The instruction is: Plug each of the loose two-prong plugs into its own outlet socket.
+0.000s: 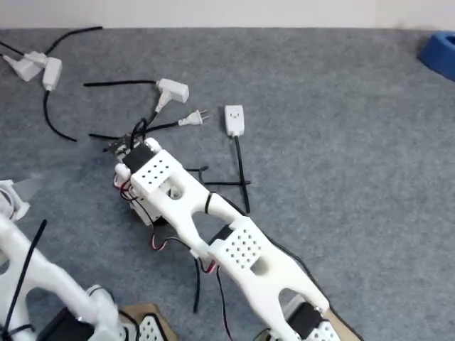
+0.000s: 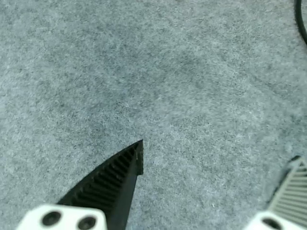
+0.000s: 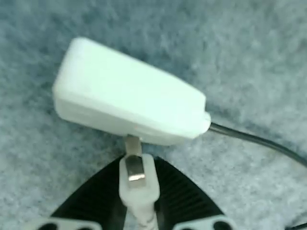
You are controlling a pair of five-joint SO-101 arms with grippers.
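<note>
In the right wrist view my right gripper (image 3: 138, 191) is shut on a white two-prong plug (image 3: 138, 179). One metal prong (image 3: 132, 143) touches the face of a white outlet socket (image 3: 129, 96) lying on the grey carpet. From above, the right gripper (image 1: 130, 148) sits among black cables, its tips hidden under the arm. A loose plug (image 1: 193, 118) lies between two white sockets (image 1: 173, 91) (image 1: 234, 119). My left gripper (image 2: 211, 163) hangs open over bare carpet, holding nothing.
A joined pair of white plug and socket (image 1: 37, 67) lies at the far left. Black cables (image 1: 240, 167) cross the middle of the carpet. A blue object (image 1: 442, 53) sits at the far right edge. The left arm (image 1: 43, 277) stands at the near left.
</note>
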